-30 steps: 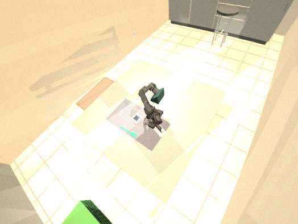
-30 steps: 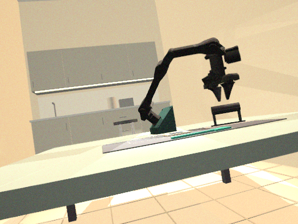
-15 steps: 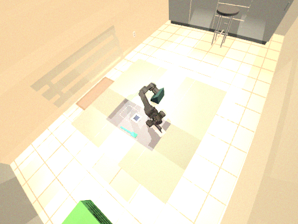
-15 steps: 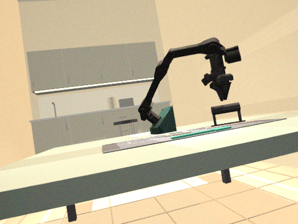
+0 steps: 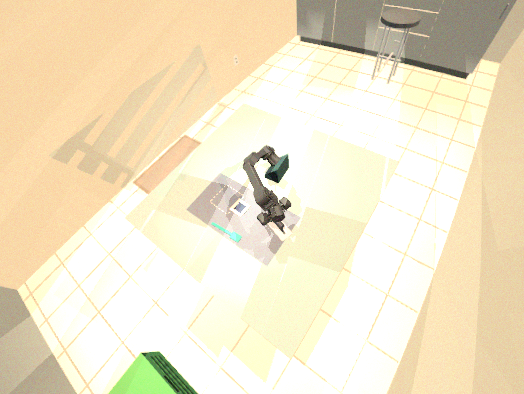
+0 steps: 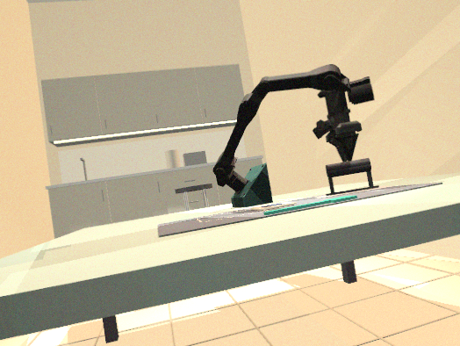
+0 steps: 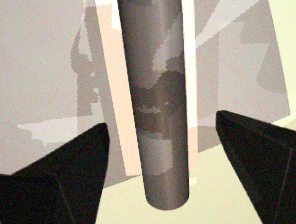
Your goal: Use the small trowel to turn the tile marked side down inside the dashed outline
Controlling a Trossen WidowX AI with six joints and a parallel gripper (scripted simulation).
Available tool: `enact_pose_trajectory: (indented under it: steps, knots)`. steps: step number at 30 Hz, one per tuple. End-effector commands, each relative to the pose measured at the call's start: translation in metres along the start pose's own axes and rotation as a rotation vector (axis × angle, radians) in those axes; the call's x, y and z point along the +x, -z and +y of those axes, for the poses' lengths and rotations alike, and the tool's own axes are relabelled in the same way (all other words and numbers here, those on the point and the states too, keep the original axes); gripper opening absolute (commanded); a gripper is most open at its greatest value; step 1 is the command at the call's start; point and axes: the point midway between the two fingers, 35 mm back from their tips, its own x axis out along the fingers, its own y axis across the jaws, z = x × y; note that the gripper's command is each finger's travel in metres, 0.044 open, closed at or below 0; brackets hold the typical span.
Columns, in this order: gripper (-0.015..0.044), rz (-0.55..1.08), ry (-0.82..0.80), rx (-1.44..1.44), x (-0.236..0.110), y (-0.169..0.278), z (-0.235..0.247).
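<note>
Near the right end of the grey mat (image 5: 260,245), the trowel (image 6: 348,167) stands with its dark round handle (image 7: 157,100) raised on two short posts and its pale blade flat on the mat beneath. The jaws are released and hold nothing: their two black tips straddle the handle, one on each side, with a gap visible between each tip and the bar. From the side, the jaws point straight down, right at the top of the handle. The tile (image 5: 241,207) lies flat on the mat beside the arm (image 5: 255,180), a dark square showing on its upper face, at the edge of the dashed outline (image 5: 218,193). A teal strip (image 5: 226,231) lies on the mat near the tile. The mat rests on the pale green counter (image 6: 219,246)
</note>
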Motion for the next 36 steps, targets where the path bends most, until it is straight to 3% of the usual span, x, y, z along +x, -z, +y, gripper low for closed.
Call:
enact_pose_trajectory:
  steps: [1, 14, 20, 36]
  knots:
    - [0.027, -0.002, -0.003, -0.005, 0.006, 0.0, 0.0]
    - [0.027, -0.003, -0.003, -0.005, 0.025, -0.001, 0.0]
    - [0.0132, -0.003, -0.003, -0.005, 0.025, -0.001, 0.0]
    - [0.013, -0.003, -0.003, -0.005, 0.025, -0.001, 0.0]
